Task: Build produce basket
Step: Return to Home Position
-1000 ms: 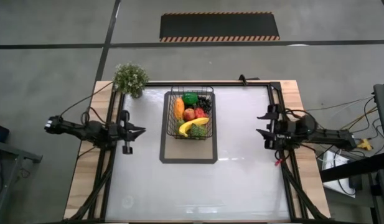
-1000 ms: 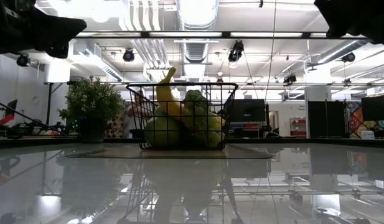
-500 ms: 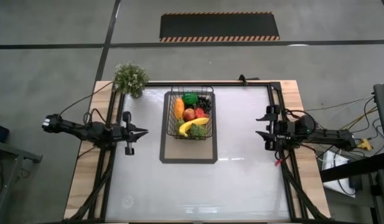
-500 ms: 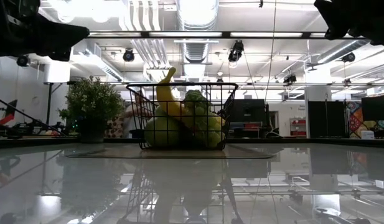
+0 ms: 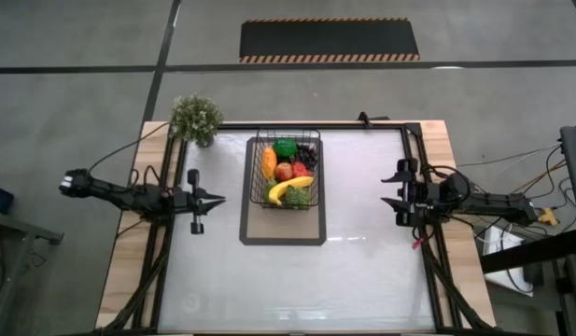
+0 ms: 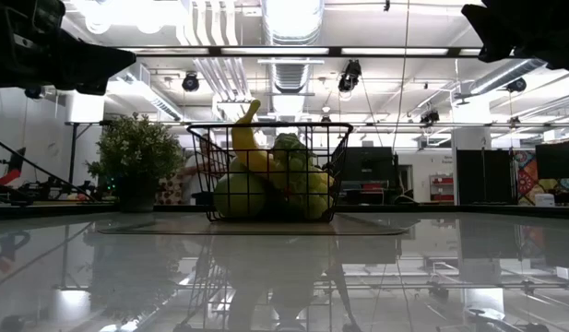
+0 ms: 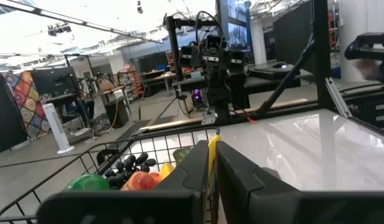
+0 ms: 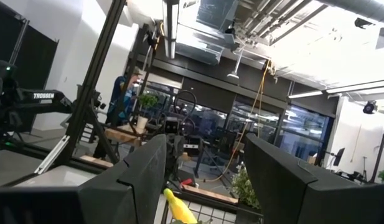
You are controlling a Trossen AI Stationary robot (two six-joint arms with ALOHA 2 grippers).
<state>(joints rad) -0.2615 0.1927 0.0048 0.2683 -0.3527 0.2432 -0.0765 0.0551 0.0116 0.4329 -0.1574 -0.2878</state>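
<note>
Basket (image 5: 251,177): on mat (image 5: 280,230), holds produce (image 5: 286,172) | left gripper (image 5: 216,198): fingers closed, near basket | right gripper (image 5: 387,189): fingers apart, at table's right edge

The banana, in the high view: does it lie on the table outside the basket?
No, the banana lies inside the basket, resting among the other produce.

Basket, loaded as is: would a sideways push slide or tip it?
Probably slides: the basket is wide, low and sits flat on the mat. Likely stiff, being wire grid. The banana pokes above the rim, so it may shift. Left gripper and right gripper hang clear of it.
</note>
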